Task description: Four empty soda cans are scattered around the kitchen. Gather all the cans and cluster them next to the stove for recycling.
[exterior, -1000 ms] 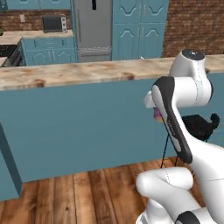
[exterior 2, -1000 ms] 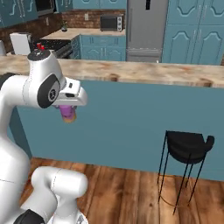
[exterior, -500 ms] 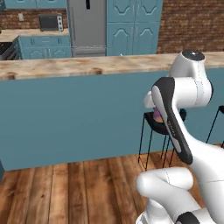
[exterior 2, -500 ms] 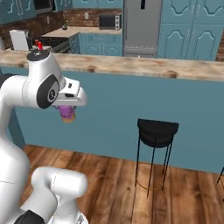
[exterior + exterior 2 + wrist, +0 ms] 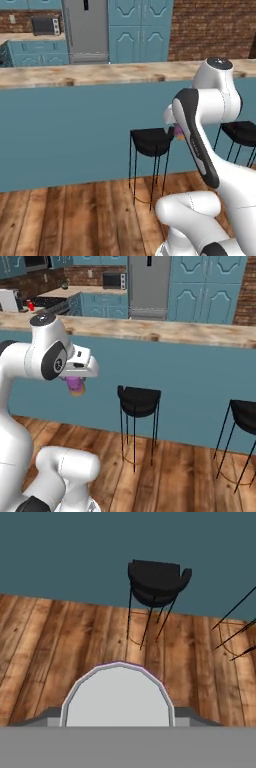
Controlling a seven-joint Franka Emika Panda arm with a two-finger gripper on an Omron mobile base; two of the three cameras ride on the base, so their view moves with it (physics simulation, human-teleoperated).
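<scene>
Purple soda can [image 5: 76,385] is pinched in the gripper [image 5: 75,383], tucked against the arm, and the base has rolled sideways along the island [image 5: 165,331], so we're mid-haul away from the stove [image 5: 50,303].

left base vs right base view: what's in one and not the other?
Left base alone: nothing much of its own; the purple can there is just a sliver behind the arm.
Right base alone: the gripper shut on the can, plainly seen; the stove at far left, with a red can beside it.
Both: the wooden island counter, black stools, fridge, microwave, plank floor.
</scene>
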